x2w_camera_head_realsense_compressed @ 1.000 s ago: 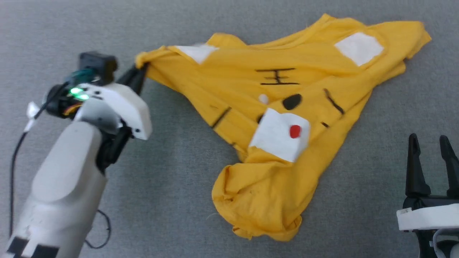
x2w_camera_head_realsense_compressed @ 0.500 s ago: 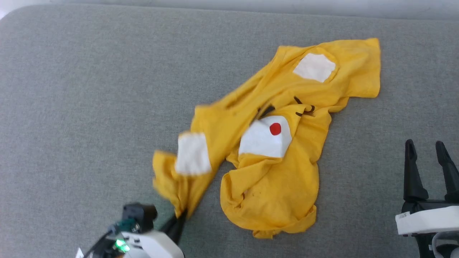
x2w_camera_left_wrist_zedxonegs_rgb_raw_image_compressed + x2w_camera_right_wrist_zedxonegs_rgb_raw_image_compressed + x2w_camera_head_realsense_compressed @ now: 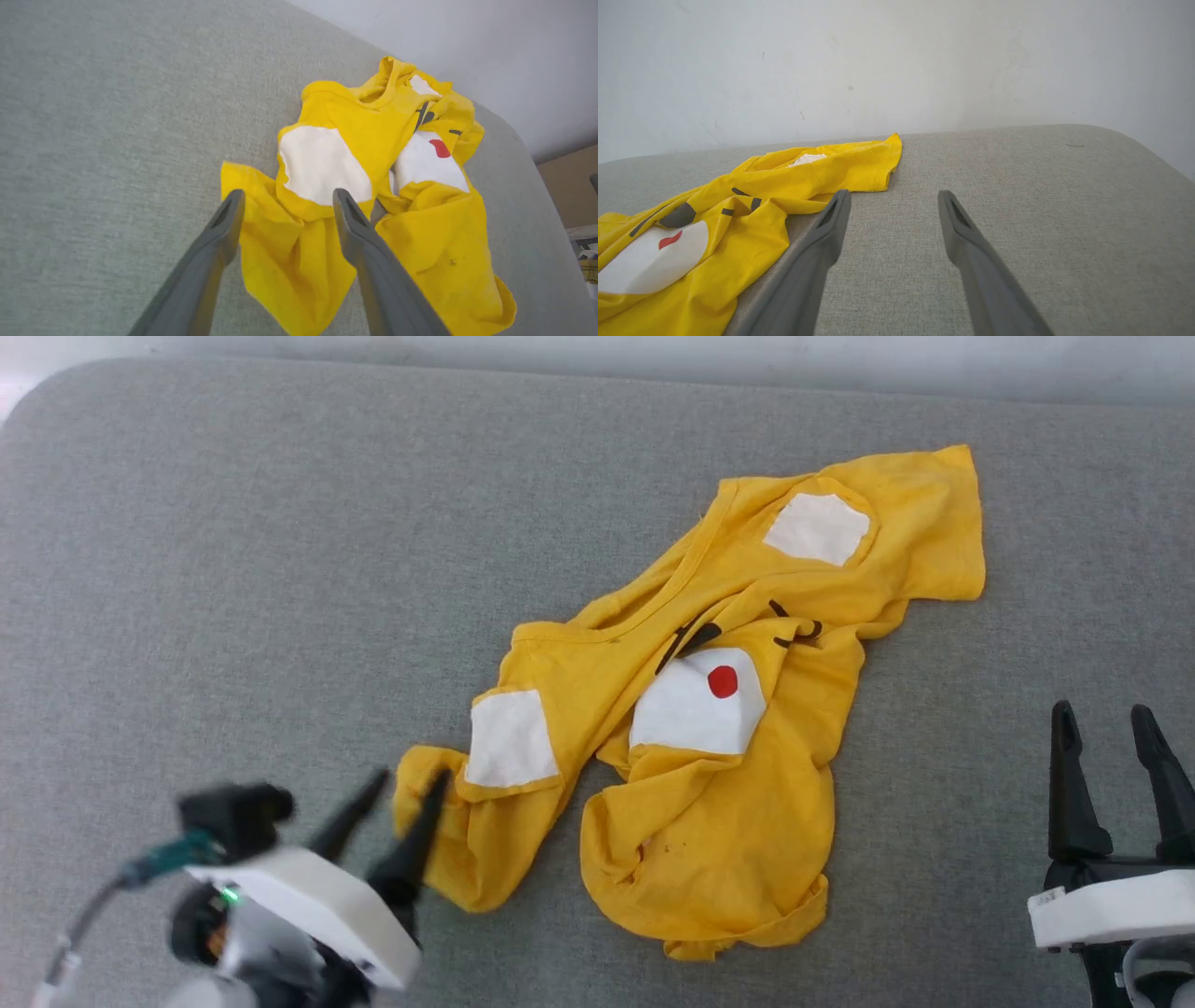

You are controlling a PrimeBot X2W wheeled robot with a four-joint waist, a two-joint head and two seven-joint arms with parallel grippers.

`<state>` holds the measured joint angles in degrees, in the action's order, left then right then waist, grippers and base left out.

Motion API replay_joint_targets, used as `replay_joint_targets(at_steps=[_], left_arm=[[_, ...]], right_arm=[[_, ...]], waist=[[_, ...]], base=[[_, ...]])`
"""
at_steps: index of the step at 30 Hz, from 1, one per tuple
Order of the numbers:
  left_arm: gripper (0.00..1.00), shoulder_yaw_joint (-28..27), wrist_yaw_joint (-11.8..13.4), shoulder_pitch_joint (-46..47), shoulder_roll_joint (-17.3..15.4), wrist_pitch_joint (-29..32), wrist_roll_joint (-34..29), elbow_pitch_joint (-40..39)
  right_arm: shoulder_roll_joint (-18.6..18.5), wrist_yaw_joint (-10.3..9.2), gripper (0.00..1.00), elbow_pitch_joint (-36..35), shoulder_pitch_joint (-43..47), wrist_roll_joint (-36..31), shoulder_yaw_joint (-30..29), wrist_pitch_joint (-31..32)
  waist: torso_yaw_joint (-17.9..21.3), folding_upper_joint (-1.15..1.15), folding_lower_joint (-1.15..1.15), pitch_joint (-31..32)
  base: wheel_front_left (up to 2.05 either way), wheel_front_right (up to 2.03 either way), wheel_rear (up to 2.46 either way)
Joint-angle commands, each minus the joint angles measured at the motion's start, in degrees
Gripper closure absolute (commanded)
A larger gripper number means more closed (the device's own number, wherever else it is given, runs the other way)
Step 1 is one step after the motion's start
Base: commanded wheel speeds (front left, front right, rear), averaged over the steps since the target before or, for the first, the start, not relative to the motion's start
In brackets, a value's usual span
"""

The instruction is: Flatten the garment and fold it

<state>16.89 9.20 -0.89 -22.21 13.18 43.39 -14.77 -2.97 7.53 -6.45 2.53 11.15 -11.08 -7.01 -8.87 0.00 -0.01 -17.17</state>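
"Starting at the near side, how do the two tools stand?" asks the trainee.

"The left gripper [image 3: 413,777] sits nearer than the red-dot patch [image 3: 691,714] and off to its left, dark fingers spread wide, holding nothing," says the operator. "One finger overlaps a yellow edge. I can't tell if it touches. The right gripper [image 3: 1102,714] is nearer than that patch too, far out to its right, equally wide and empty, well apart from the cloth."

"And the garment?"

"The garment [image 3: 728,831] lies crumpled on the grey cushion [image 3: 233,569], bunched around the red-dot patch. Just nearer than the patch there's a thick, rumpled lobe doubled over on itself. Left of the patch, a square white patch [image 3: 509,739] sits on a flap that curls under. Beyond the patch, black stripes [image 3: 695,639] vanish into a crease. Farthest from it, up and right, a sleeve with another white patch [image 3: 817,527] lies fairly flat."

"Which step is this?"

"Flattening, I'd judge, and early in it. No fold has been started."

"What does the next move call for?"

"Probably a fresh pinch on one layer only, at the curled flap left of the red-dot patch, then a pull outward. The right tool likely needs to hold the far sleeve so the cloth spreads rather than slides."
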Motion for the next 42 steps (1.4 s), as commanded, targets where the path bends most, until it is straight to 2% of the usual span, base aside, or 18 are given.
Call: replay_joint_targets(at_steps=[1,3,7,12,16,22,23,25,33,39,42], left_arm=[[0.00,-1.29,0.07,1.89,-1.08,0.00,-0.15,-0.95],[0.00,-2.61,0.75,4.52,-3.38,-0.11,-2.80,-1.24],[0.00,-1.40,0.51,11.93,-4.69,0.01,-7.30,1.82],[0.00,3.75,-2.99,21.50,-2.96,3.02,-9.04,9.62],[0.00,6.96,-5.99,26.53,-1.44,7.20,-7.86,15.86],[0.00,10.11,-8.00,29.49,-1.08,14.25,-6.41,24.60],[0.17,10.27,-8.07,29.65,-0.98,14.77,-6.18,25.77],[1.00,10.06,-8.04,29.96,-0.86,14.11,-6.17,27.33],[1.00,6.75,-6.96,32.54,-1.31,6.99,-7.33,27.07],[1.00,3.19,-0.39,39.90,-2.01,-5.31,-15.86,24.41],[1.00,3.67,0.96,43.50,-1.05,-9.10,-18.81,27.50]], right_arm=[[0.09,-0.04,0.00,-0.13,-0.13,0.15,-0.06,0.02],[0.09,-0.04,0.00,-0.14,-0.31,0.24,0.20,-0.05],[0.09,-0.04,0.00,-0.27,-1.07,0.24,1.05,-0.12],[0.09,-0.04,0.00,-0.56,-1.98,-0.15,1.65,0.11],[0.09,-0.04,0.00,-0.82,-2.51,-0.15,1.55,0.11],[0.09,-0.04,0.00,-0.64,-2.71,0.24,1.20,-0.54],[0.09,-0.04,0.00,-0.53,-2.70,0.29,1.06,-0.70],[0.09,-0.04,0.00,-0.30,-2.66,0.40,0.92,-0.94],[0.09,-0.04,0.00,0.54,-2.14,0.42,0.25,-1.22],[0.09,-0.04,0.00,-0.06,-1.86,0.11,0.85,-0.71],[0.09,-0.04,0.00,-0.96,-2.38,-0.35,1.35,-0.16]], waist=[[-0.06,0.00,0.01,-0.07],[0.03,0.00,0.01,-0.42],[0.60,0.00,0.01,-1.80],[2.14,0.00,0.01,-3.85],[3.92,0.00,0.01,-5.34],[5.90,0.00,0.01,-6.27],[6.11,0.00,0.01,-6.18],[6.46,0.00,0.01,-5.83],[5.91,0.00,0.01,-3.14],[5.25,0.00,0.01,-3.50],[5.42,0.00,0.01,-5.09]], base=[[0.00,0.00,0.00],[0.00,0.00,0.00],[0.00,0.00,0.00],[0.00,0.00,0.00],[0.00,0.00,0.00],[0.00,0.00,0.00],[0.00,0.00,0.00],[0.00,0.00,0.00],[0.00,0.00,0.00],[0.00,0.00,0.00],[0.00,0.00,0.00]])
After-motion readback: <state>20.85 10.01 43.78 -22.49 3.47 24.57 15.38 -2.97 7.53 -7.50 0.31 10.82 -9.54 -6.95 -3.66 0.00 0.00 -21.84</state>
